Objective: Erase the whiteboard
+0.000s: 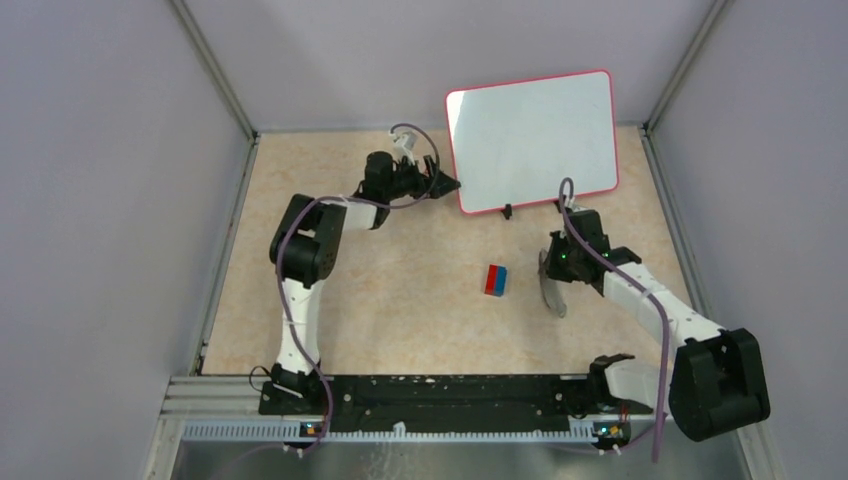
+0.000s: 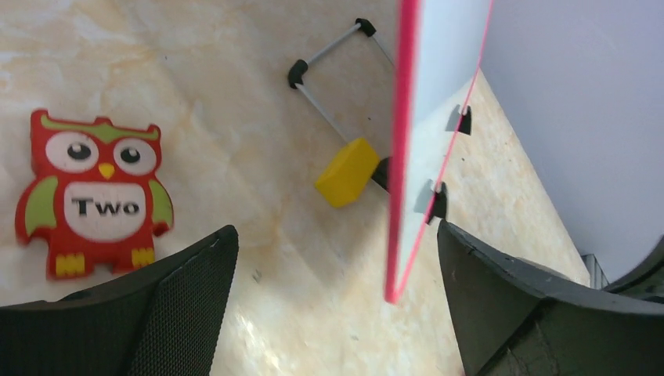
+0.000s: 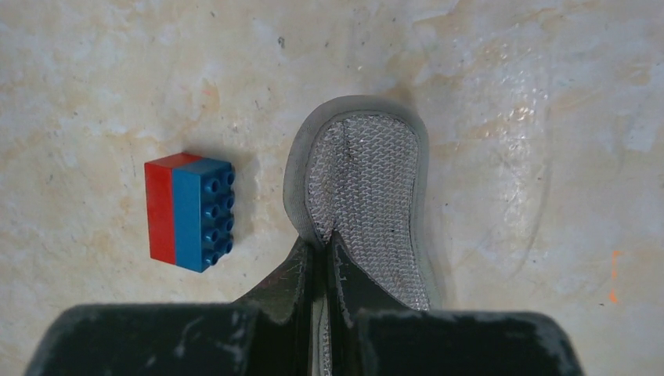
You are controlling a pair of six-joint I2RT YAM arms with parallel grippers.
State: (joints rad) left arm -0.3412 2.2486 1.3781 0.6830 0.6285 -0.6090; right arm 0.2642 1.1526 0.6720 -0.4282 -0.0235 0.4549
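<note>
Whiteboard (image 1: 530,140) stands upright on black feet at about 1 o'clock on the table (image 1: 400,300), its red-pink frame facing the arms. I cannot tell from overhead whether its face carries marks.

The left gripper (image 1: 450,183) is spread wide at the board's 9 o'clock edge, which runs between the fingers (image 2: 180,305) without touching either.

The right gripper (image 3: 319,247), at 5 o'clock below the board, is pinched tight on a grey mesh pad (image 3: 368,180) hanging from its fingers. A red-and-blue toy brick (image 3: 190,211) sits at 9 o'clock just beside the pad, apart from it.

In the left wrist view, a yellow block (image 2: 348,171) sits against one foot, with a thin rod frame (image 2: 333,86) at 12 o'clock from it. A red owl figure (image 2: 94,192) at 9 o'clock reads "Two".
</note>
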